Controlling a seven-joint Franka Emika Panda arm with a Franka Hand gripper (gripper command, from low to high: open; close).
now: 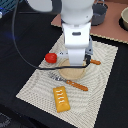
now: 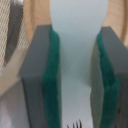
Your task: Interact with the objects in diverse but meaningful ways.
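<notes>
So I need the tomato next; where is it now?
In the exterior view, the red tomato sits on the woven mat's left part, beside the wooden plate.

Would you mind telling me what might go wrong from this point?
The white fish sits clamped in the gripper; a loose grip may let it slip onto the wooden plate. The fork lies close by; descending may strike it. The tomato beside the plate may roll if nudged.

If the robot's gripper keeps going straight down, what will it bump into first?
Probably the wooden plate right under it. The gripper already pinches something pale between its green pads, so that thing would likely touch the plate first. The gap left is hard to judge.
</notes>
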